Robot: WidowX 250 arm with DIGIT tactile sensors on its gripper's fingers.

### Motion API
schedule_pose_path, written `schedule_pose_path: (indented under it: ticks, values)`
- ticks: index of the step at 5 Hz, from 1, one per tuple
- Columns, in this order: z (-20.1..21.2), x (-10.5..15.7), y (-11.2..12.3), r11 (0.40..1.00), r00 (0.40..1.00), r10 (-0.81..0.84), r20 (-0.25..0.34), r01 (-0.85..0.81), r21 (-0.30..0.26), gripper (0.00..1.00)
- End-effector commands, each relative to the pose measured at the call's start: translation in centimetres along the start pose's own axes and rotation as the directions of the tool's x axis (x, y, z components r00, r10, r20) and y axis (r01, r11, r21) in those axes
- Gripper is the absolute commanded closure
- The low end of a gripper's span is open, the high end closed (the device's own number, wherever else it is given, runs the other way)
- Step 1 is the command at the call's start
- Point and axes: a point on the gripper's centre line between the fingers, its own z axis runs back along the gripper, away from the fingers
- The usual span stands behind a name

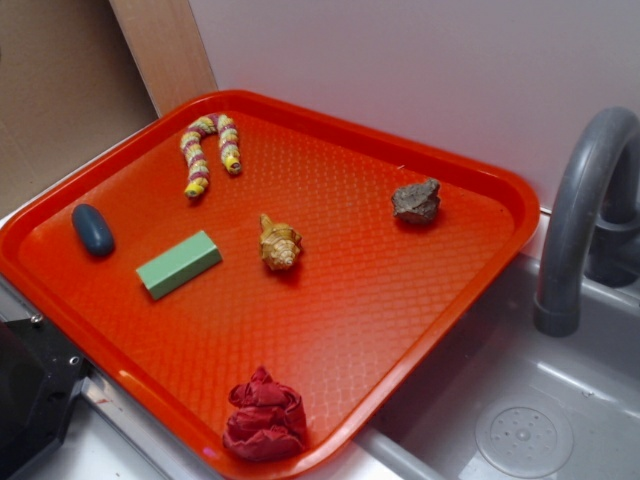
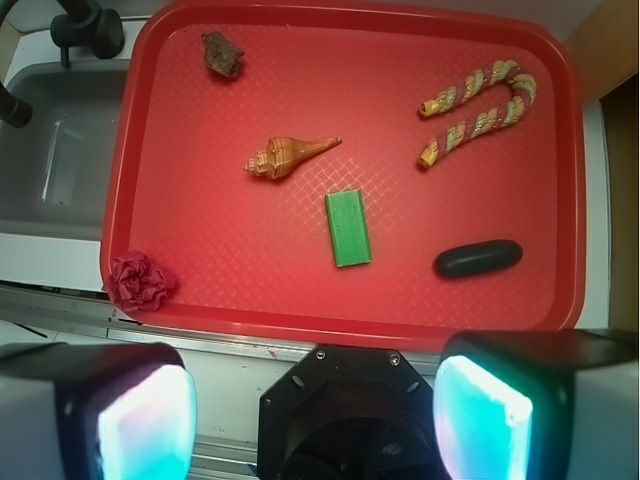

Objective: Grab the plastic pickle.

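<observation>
Hovering high with our gripper point(image 2: 315, 405) spread wide and empty, we see the plastic pickle point(image 2: 478, 258) lying just beside the green block point(image 2: 348, 228), so a sloppy descent could pinch the block or squirt the smooth pickle sideways.

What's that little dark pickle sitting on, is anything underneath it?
The plastic pickle lies directly on the red tray, apart from the green block beside it. The patch of tray under it is covered, so nothing there can be seen.
</observation>
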Motion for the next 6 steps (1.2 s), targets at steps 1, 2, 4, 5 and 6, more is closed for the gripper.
schedule_pose_path:
  ticks: [1,2,4,5,6]
  values:
    - [0.0,0.0,0.0,1.0,1.0,0.0,0.0,0.0,0.0,0.0]
    - [-0.3,1.5,0.9,0.996,0.997,0.073,-0.035,-0.075,-0.056,0.0]
    - [-1.6,2.6,3.4,0.843,0.842,0.538,0.044,-0.538,-0.01,0.0]
    - [-3.4,2.6,5.9,0.684,0.683,0.729,0.052,-0.73,0.005,0.0]
    - [-6.2,2.5,8.0,0.53,0.529,0.841,0.113,-0.848,0.022,0.0]
